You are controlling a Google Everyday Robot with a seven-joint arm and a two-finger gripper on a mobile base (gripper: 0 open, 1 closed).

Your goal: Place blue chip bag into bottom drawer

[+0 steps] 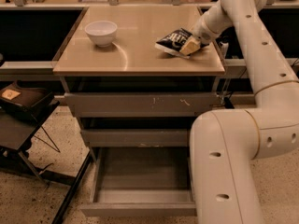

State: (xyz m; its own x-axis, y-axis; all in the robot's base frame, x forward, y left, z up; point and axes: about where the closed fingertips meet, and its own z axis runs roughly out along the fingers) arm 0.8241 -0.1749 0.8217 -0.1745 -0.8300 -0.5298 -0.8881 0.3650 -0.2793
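The blue chip bag [174, 41] is a crinkled dark-blue foil bag with white lettering, held at the right side of the tan tabletop [135, 55]. My gripper [190, 45] is shut on the bag's right end and the bag still rests on the surface. The bottom drawer [140, 185] is pulled open below, with a grey box-like interior that holds nothing. My white arm [243, 139] covers the drawer's right side.
A white bowl [101, 32] stands at the table's back left. Two shallower grey drawers [140, 104] with scuffed fronts sit above the open one. A dark side stand [25, 106] with a tan-labelled object is at the left. Clutter lines the far counter.
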